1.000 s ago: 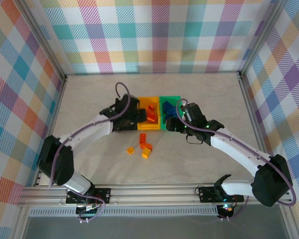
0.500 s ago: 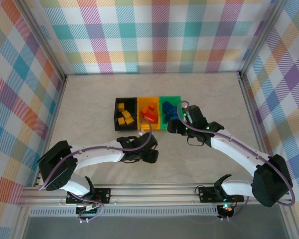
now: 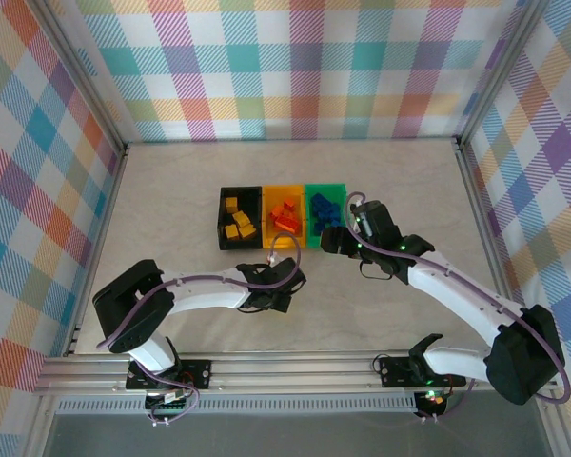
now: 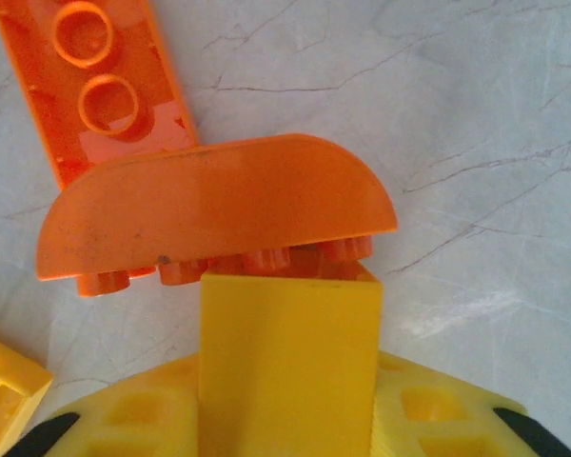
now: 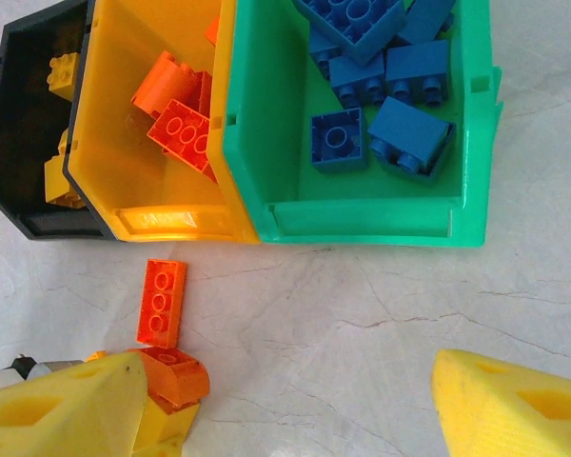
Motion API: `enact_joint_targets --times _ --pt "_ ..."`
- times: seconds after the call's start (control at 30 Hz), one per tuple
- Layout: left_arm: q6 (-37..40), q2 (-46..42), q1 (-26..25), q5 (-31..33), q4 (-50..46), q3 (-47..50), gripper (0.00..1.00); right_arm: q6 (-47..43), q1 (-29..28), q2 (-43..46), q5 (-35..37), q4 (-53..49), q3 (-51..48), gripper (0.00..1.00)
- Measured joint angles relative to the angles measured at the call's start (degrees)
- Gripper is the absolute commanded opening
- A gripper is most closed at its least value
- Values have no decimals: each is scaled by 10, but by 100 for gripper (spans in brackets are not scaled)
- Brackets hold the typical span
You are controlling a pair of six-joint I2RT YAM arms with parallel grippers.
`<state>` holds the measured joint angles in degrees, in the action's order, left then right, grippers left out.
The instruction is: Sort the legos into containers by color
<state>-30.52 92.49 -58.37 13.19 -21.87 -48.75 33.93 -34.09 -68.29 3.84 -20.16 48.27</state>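
Though the left gripper (image 3: 282, 286) sits low on the table (image 3: 171, 190), grip is unconfirmed. Its wrist view has a curved orange brick (image 4: 209, 205) butted studs-first against a yellow brick between the fingers; pinched or only touched, cannot tell.

Brick judged light, rigid, slick on the dome; best taken across its flat sides.

Long orange brick (image 4: 105, 86) just beside it, yellow brick (image 4: 5, 386) near.

Right gripper (image 5: 285, 381) gapes wide, empty.

- Black bin (image 5: 29, 143): yellow bricks (image 3: 236, 221)
- Yellow-orange bin (image 5: 167, 221): orange bricks (image 5: 176, 109)
- Green bin (image 5: 362, 228): blue bricks (image 5: 390, 95)
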Motion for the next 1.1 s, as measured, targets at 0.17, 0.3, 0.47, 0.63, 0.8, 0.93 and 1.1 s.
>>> enact_joint_targets --times 0.17,0.3,0.47,0.63,0.8,0.93,1.1 --pt "-5 -62 2 4 -9 9 29 0 1 0 0 0 -6 79" --pt "-7 -156 54 9 -24 -4 29 0 3 0 0 0 -7 79" --pt "2 -160 201 9 -30 -71 29 0 4 0 0 0 -7 79" --pt "9 -62 291 8 -32 -165 29 0 4 0 -4 0 -8 79" --pt "15 44 324 5 -36 -249 31 0 4 1 -16 0 -18 79" --pt "16 97 334 4 -40 -291 43 -1 4 3 -25 0 -28 79" --pt "15 125 336 -2 -54 -327 72 -3 -3 -2 -50 9 -33 79"
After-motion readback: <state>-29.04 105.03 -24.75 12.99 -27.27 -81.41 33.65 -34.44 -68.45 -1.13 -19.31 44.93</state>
